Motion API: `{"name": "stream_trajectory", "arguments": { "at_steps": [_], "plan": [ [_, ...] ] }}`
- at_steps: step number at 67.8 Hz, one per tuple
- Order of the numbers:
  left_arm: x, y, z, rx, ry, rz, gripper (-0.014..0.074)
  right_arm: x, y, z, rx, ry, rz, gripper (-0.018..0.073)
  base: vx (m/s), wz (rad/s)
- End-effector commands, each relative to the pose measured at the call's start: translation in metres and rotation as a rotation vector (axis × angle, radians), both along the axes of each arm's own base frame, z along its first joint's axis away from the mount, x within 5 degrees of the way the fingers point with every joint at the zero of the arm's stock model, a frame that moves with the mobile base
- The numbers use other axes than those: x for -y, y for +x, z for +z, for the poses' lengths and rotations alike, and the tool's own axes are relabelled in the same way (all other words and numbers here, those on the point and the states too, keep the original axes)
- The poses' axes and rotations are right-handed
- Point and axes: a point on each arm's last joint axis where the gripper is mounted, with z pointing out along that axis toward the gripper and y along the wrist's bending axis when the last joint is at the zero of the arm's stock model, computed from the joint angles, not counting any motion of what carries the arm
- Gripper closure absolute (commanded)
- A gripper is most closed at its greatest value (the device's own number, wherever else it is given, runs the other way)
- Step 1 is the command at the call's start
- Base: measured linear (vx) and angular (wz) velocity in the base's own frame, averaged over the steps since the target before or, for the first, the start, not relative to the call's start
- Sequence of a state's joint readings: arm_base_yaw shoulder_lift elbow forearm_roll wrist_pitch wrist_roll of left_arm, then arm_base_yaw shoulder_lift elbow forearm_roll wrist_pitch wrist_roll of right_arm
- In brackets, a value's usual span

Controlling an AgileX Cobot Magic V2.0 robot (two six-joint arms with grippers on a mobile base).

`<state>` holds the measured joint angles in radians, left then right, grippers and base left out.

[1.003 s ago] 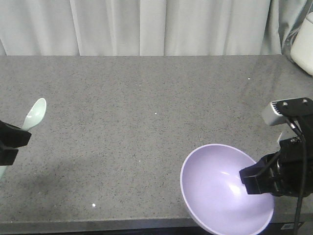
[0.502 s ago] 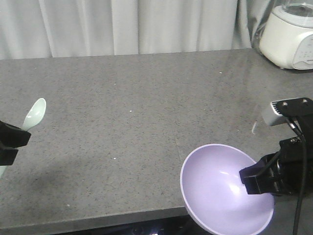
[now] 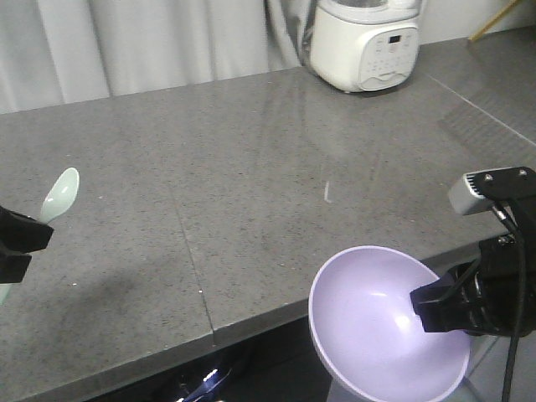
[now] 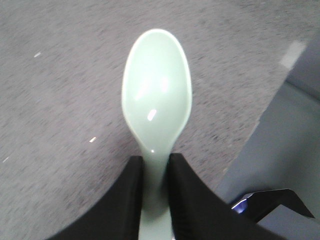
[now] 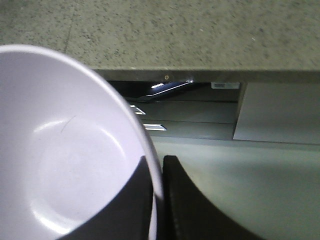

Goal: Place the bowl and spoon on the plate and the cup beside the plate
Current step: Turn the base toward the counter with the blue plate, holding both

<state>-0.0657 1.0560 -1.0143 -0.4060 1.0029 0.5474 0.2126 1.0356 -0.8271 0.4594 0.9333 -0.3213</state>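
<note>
Background has swung since 1 s ago: grey counter now runs diagonally and a white kitchen appliance sits at its far edge, so the base is likely turning. Both loads are unchanged in frame. Pinched by its handle in the left gripper, the spoon hangs above the counter. Clamped on the bowl rim, the right gripper holds it tilted, off the near edge. Plate and cup not in view; placement not begun.

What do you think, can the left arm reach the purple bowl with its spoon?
Probably not yet. The left gripper holds the spoon at the far left; the right gripper holds the bowl far right, past the counter edge. Nothing blocks it, just distance.
</note>
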Motion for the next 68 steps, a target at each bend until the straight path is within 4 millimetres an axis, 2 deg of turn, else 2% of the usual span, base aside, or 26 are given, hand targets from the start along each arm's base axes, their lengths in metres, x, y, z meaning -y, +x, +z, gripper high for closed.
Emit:
{"name": "stream_trajectory", "arguments": {
  "at_steps": [1, 68],
  "plan": [
    [0.0023, -0.0010, 0.0144, 0.081, -0.040, 0.011, 0.0531, -0.0009, 0.0012, 0.0126, 0.066, 0.037, -0.018, 0.0560, -0.06, -0.55],
    [0.0023, -0.0010, 0.0144, 0.081, -0.040, 0.011, 0.0531, -0.0009, 0.0012, 0.0126, 0.067, 0.036, -0.017, 0.0560, -0.05, -0.45]
  ]
}}
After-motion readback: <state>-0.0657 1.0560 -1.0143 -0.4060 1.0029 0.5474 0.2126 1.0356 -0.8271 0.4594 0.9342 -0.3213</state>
